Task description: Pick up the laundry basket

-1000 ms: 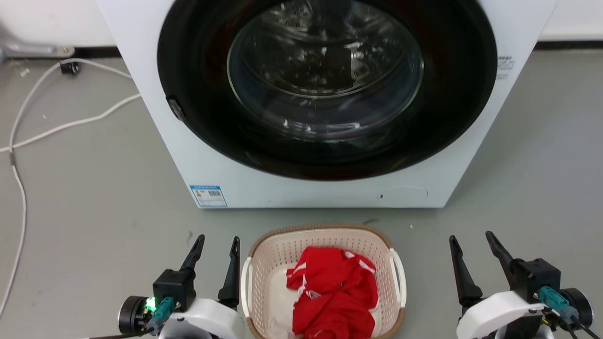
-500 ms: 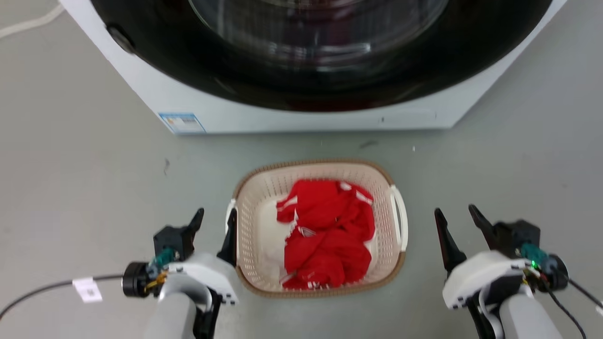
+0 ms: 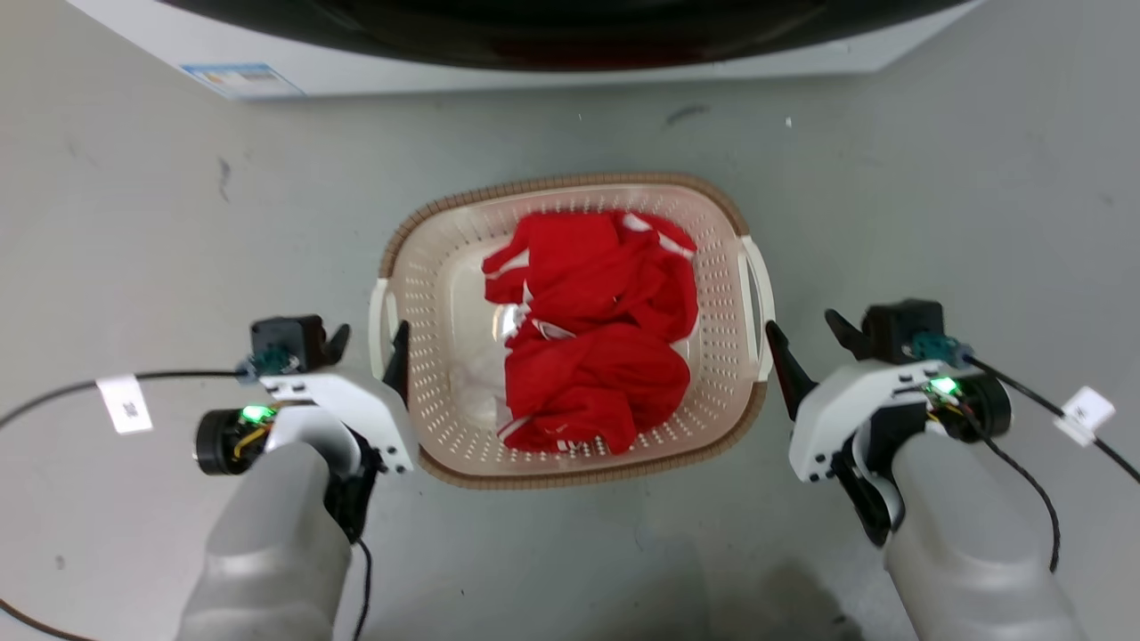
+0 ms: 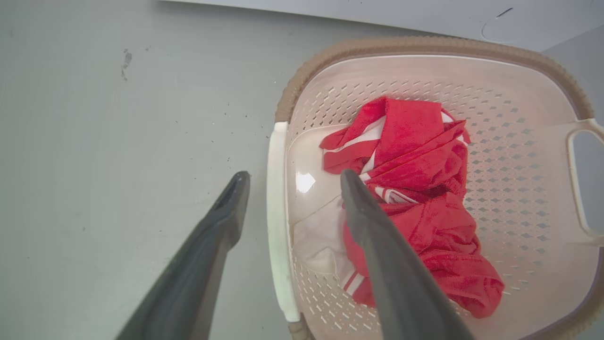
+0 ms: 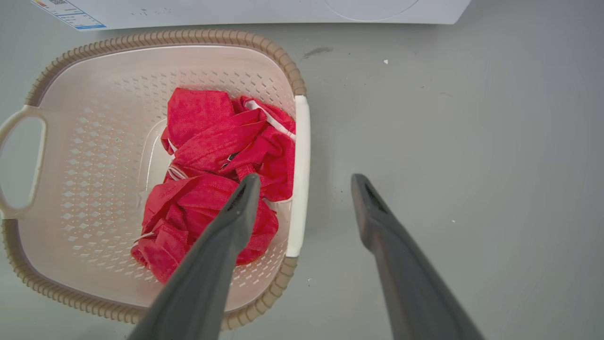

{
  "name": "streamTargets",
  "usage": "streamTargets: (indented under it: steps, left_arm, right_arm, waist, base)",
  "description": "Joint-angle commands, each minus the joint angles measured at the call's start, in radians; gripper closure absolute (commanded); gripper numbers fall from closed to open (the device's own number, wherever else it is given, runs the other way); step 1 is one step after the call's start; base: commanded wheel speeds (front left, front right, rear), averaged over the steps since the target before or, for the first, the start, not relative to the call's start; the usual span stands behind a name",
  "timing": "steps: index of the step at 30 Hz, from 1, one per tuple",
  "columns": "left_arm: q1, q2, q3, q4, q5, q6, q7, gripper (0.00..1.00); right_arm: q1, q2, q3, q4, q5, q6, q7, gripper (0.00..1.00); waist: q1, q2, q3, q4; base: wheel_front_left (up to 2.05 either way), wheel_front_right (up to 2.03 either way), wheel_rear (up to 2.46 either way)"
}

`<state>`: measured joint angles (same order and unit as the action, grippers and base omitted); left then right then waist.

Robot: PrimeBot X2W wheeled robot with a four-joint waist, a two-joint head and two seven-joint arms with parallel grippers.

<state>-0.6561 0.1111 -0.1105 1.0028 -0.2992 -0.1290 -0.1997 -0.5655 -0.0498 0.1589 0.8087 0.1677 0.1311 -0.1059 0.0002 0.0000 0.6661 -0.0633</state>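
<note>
Grey floor; one laundry basket, two handles; left hand, right hand spread.

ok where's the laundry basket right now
Head view, centre: the laundry basket sits on the floor before the washing machine, left gripper at its left side, right gripper at its right.

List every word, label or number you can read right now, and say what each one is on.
Nothing can be read.
Blue-edged sticker on the washing machine: print too small and blurred.
Left cable tag: dark marks, unreadable.
Right cable tag: faint marks, unreadable.
Laundry basket: no text seen.
</note>
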Motion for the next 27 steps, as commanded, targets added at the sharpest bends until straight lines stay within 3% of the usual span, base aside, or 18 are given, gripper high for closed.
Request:
streamTargets:
  steps: [1, 15, 24, 25, 26, 27]
  left_arm:
    - [-0.029, 0.011, -0.002, 0.017, -0.008, -0.001, 0.004, 0.0]
    - [-0.192, 0.071, -0.11, 0.164, -0.11, -0.001, 0.098, 0.0]
    - [-0.261, 0.073, -0.173, 0.194, -0.162, -0.001, 0.137, 0.0]
    - [-0.267, 0.075, -0.18, 0.196, -0.167, -0.001, 0.136, 0.52]
    - [-0.268, 0.07, -0.187, 0.198, -0.18, -0.001, 0.145, 1.0]
    - [-0.269, 0.067, -0.195, 0.198, -0.186, -0.001, 0.151, 1.0]
  right_arm:
    - [-0.032, -0.001, 0.015, 0.024, 0.01, -0.001, 0.003, 0.0]
    - [-0.257, -0.001, 0.244, 0.237, 0.221, -0.001, 0.012, 0.0]
    - [-0.345, -0.001, 0.332, 0.311, 0.294, -0.001, 0.033, 0.0]
    - [-0.35, -0.001, 0.338, 0.316, 0.305, -0.001, 0.034, 0.18]
    - [-0.353, -0.001, 0.347, 0.321, 0.316, -0.001, 0.044, 0.62]
    - [-0.359, -0.001, 0.356, 0.325, 0.322, 0.0, 0.05, 1.0]
  waist:
    - [-0.0002, 0.0, 0.049, -0.018]
    - [-0.0002, 0.0, 0.166, -0.045]
    - [-0.0002, 0.0, 0.206, -0.043]
    - [-0.0002, 0.0, 0.208, -0.043]
    - [-0.0002, 0.0, 0.209, -0.042]
    - [-0.0002, 0.0, 0.21, -0.042]
  base:
    - [0.0, 0.0, 0.0]
    - [0.0, 0.0, 0.0]
    - [0.0, 0.0, 0.0]
    - [0.0, 0.0, 0.0]
    - [0.0, 0.0, 0.0]
    - [0.0, 0.0, 0.0]
